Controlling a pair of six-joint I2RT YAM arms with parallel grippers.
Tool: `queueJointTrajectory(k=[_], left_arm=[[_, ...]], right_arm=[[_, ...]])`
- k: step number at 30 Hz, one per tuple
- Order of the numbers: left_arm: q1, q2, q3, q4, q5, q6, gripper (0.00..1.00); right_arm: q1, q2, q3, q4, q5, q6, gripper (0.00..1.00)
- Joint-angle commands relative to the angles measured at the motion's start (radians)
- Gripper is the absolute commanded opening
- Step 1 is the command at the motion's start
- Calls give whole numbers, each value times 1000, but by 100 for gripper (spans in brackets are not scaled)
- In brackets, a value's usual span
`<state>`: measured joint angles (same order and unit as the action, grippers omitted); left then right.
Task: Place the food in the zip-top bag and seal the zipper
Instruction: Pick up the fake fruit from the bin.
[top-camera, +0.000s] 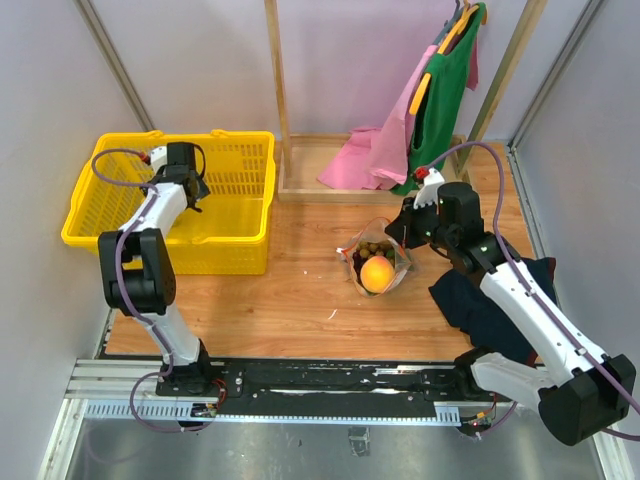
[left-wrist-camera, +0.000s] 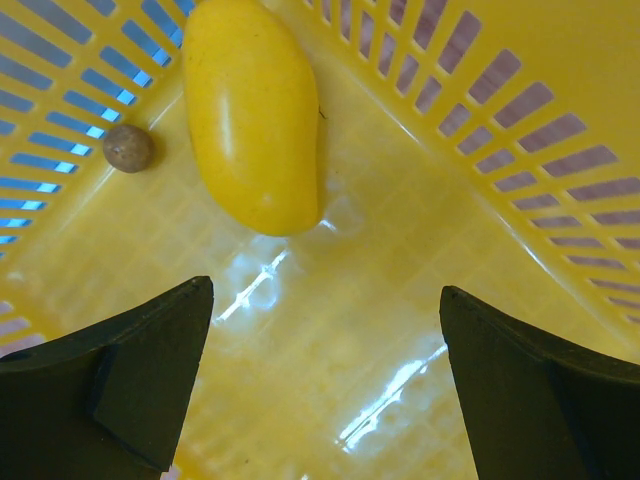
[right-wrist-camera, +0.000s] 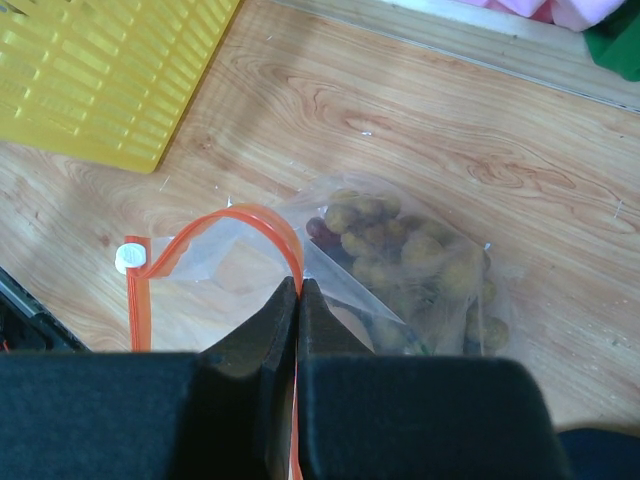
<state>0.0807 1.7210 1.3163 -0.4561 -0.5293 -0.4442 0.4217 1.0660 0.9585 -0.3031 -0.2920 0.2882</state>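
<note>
No text, label, brand, number or sign can be read on anything in these views.

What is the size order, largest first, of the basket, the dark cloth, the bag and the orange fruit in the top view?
1. basket
2. dark cloth, partly hidden, so its full size is unsure
3. bag
4. orange fruit, inside the bag
</note>
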Motion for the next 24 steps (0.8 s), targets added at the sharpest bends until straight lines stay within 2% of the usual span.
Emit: queueJointTrajectory(k=[1,11,24], left_arm=[[10,63,8,95,-115,-132,99],[61,195,44,117,-227,-190,99],[122,332,69,193,-230,-189,99]], right_arm=[[6,7,39,1,-4,-9,1],[6,36,50,-12,10,-32,1],[7,59,52,-17,7,-44,0]])
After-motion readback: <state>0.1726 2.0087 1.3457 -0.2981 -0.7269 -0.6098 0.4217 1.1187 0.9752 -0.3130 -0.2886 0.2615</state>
